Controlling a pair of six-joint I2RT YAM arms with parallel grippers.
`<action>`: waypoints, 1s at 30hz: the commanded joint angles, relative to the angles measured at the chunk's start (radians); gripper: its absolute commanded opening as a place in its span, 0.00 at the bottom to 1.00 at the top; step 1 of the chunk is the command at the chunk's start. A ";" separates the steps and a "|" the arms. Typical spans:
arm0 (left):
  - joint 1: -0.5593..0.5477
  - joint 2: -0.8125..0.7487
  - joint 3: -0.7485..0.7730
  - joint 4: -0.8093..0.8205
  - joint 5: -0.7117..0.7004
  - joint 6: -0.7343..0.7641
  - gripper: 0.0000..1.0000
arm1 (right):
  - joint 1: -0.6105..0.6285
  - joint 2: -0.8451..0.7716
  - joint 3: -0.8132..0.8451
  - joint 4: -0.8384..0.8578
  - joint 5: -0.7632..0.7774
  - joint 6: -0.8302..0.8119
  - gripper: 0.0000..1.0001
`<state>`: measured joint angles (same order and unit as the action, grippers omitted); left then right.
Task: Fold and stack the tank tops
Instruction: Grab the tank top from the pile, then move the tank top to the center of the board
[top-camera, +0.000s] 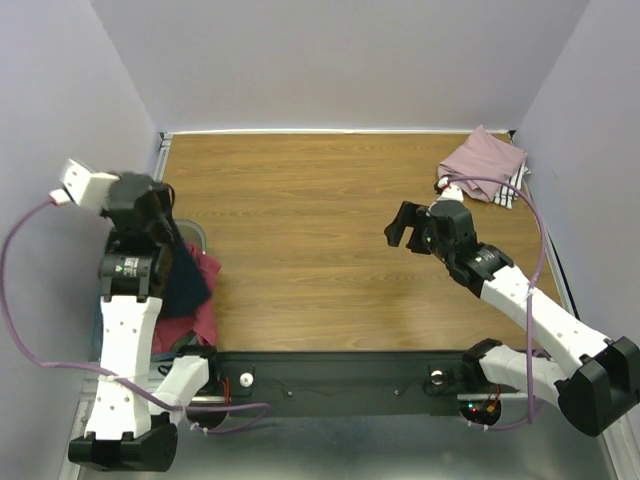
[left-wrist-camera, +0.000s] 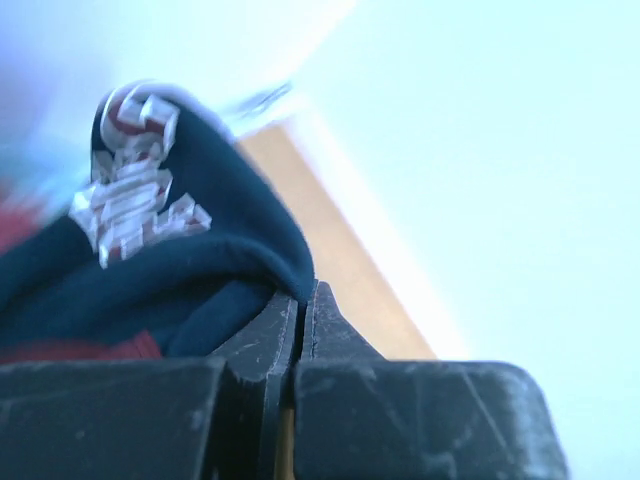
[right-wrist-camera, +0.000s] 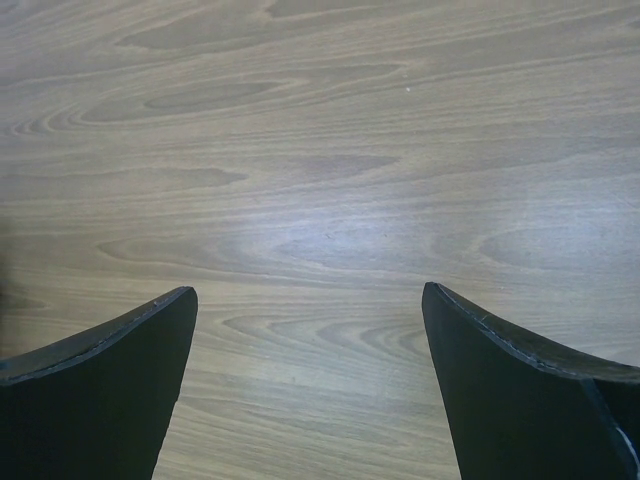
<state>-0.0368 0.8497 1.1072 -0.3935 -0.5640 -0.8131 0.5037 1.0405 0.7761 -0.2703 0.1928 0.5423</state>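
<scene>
My left gripper (top-camera: 168, 228) is shut on the navy jersey (top-camera: 186, 278) and holds it lifted at the table's left edge. In the left wrist view the jaws (left-wrist-camera: 305, 292) pinch a fold of the navy jersey (left-wrist-camera: 150, 270), its white lettering showing. Red tank tops (top-camera: 205, 300) lie bunched under it. A dusty pink top (top-camera: 483, 158) lies folded at the far right corner on a white black-striped one (top-camera: 513, 190). My right gripper (top-camera: 402, 228) is open and empty, hovering over bare wood right of centre. The right wrist view (right-wrist-camera: 310, 300) shows only table between the fingers.
A translucent tub (top-camera: 196, 238) sits off the table's left edge under the hanging jersey. The wooden table (top-camera: 320, 200) has a white rim and lilac walls on three sides. A purple cable (top-camera: 535, 215) loops beside the right arm.
</scene>
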 joint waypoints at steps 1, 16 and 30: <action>0.000 0.107 0.263 0.232 0.157 0.210 0.00 | 0.002 0.007 0.095 0.029 -0.018 -0.007 1.00; -0.696 0.396 0.512 0.258 0.103 0.289 0.00 | 0.002 -0.086 0.160 0.028 0.181 -0.001 1.00; -0.431 0.328 -0.229 0.520 0.453 0.028 0.50 | 0.002 0.053 0.023 0.083 0.113 0.036 1.00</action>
<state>-0.4812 1.2285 1.0214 -0.0608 -0.2443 -0.6956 0.5037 1.0584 0.8394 -0.2497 0.3378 0.5629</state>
